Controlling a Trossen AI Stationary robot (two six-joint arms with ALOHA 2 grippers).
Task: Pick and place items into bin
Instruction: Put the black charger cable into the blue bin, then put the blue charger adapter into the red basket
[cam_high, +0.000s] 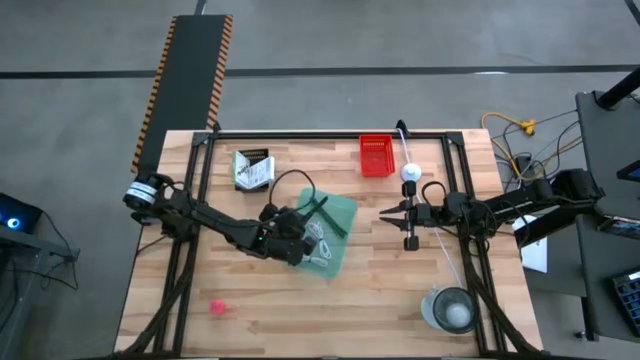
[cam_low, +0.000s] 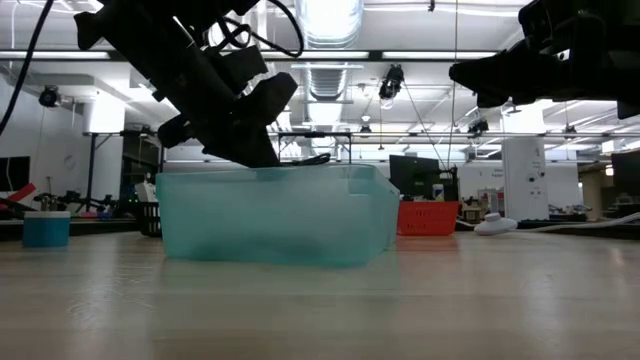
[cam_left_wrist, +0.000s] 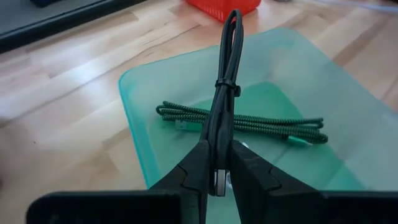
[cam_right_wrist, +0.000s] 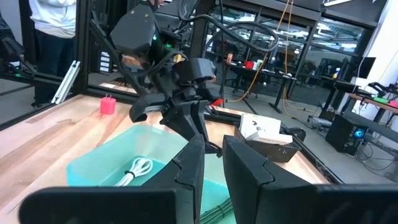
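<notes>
A translucent teal bin stands on the middle of the table. In it lie a green braided cable and a white coiled cable. My left gripper hangs over the bin's left part, shut on a bundled black cable. My right gripper waits level to the right of the bin, its fingers a narrow gap apart with nothing between them. A pink blob lies near the front left of the table. A white printed packet rests in a dark tray at the far left. My left gripper pinches the black cable bundle between its two fingers at one end. The fingers slant down from the table's left and lie along the bundle. The rest, bound by a tie, sticks out past the fingertips, lifted clear above the bin.
A red basket stands at the far edge, with a white round object to its right. A clear glass bowl sits near the front right corner. A dark frame runs around the table's edges.
</notes>
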